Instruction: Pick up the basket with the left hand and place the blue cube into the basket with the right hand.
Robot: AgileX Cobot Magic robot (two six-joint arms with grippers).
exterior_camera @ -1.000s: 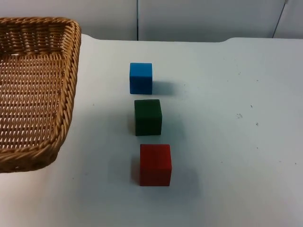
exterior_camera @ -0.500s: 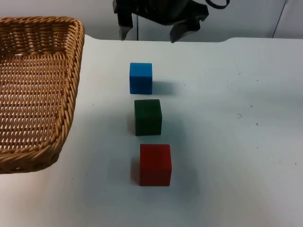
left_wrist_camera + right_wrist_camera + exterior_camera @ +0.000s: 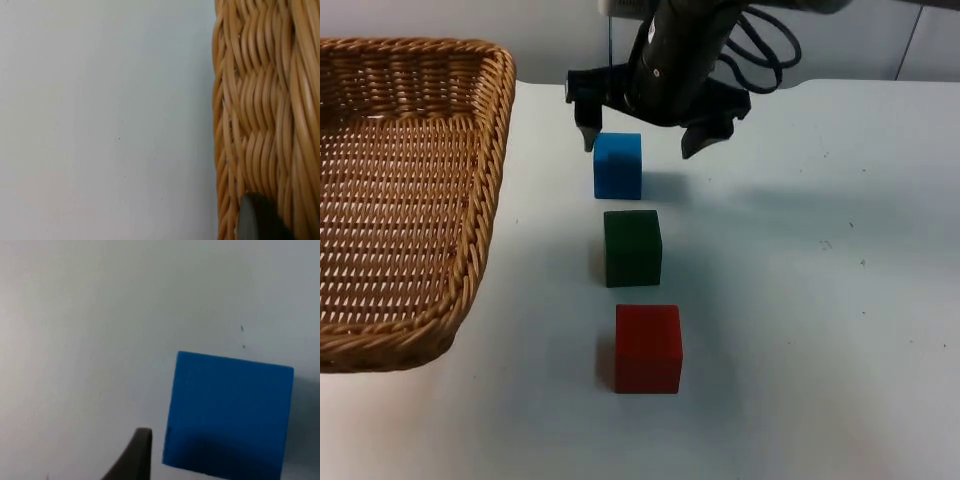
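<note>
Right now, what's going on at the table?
The right gripper hangs open over the blue cube, one finger on each side, not yet closed on it. The green cube and red cube sit in a row nearer the camera. The wicker basket is at the table's left side; the left wrist view shows a fingertip against its woven wall.
</note>
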